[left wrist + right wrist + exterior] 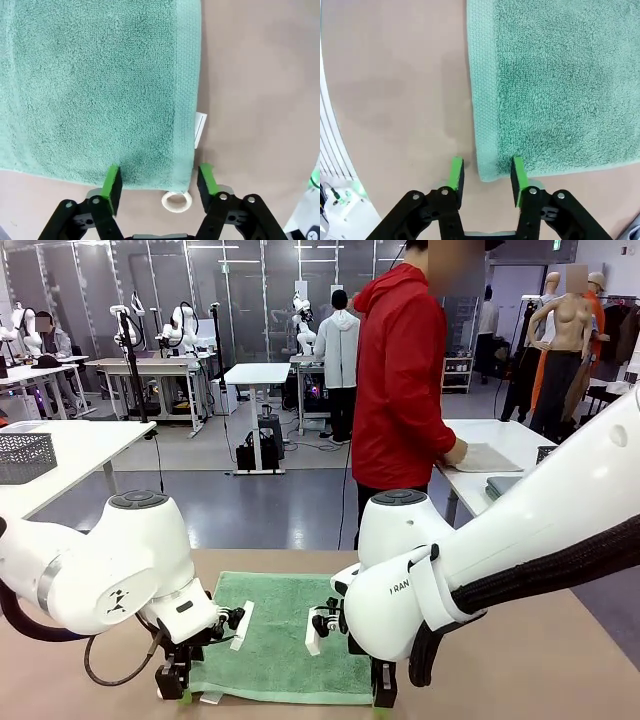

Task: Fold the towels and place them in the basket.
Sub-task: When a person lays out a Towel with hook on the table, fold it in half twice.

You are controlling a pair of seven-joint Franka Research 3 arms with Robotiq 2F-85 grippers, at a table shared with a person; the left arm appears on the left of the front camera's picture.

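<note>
Lengthwise, the green towel points at the person; left tool and right tool, spread, straddle its near corners

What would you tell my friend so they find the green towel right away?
Look at the tan table up front. The green towel lies flat on it, with the left gripper and the right gripper at its near corners. Unlike the pale cloth by the person in red, it is mint green with a small white tag.
</note>
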